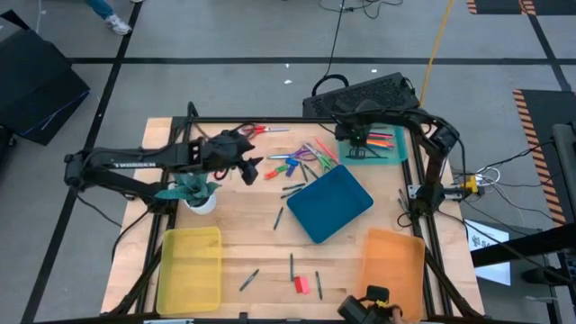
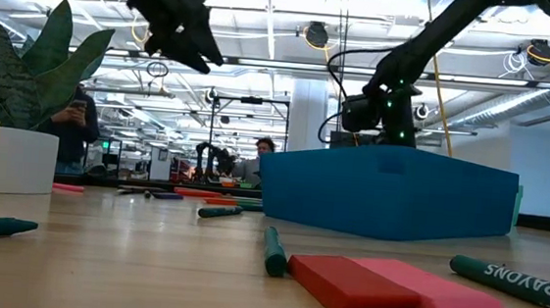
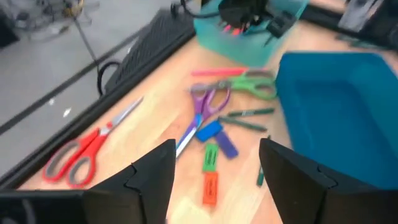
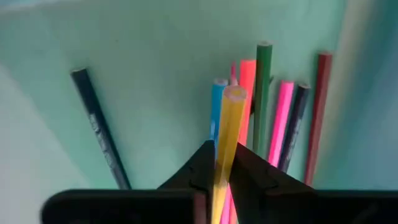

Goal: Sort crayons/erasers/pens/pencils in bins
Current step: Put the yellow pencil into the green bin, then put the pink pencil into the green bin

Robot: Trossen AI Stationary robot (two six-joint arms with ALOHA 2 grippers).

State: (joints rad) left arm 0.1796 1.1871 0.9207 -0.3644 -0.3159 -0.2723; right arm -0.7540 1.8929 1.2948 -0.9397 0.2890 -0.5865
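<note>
High view: slanting down over the whole desk (image 1: pixel 261 243).
Low view: desk-top level, facing the room.
Wrist views: close, looking past each pincer.
Shared: the dark blue bin (image 1: pixel 329 203).

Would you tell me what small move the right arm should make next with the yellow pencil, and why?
Probably open the right claw and release the yellow pencil. The claw is shut on it directly over the teal bin, where other coloured pencils already lie, so it appears to be at its drop spot. The left claw, open, hovers above the scattered items by the scissors.
</note>
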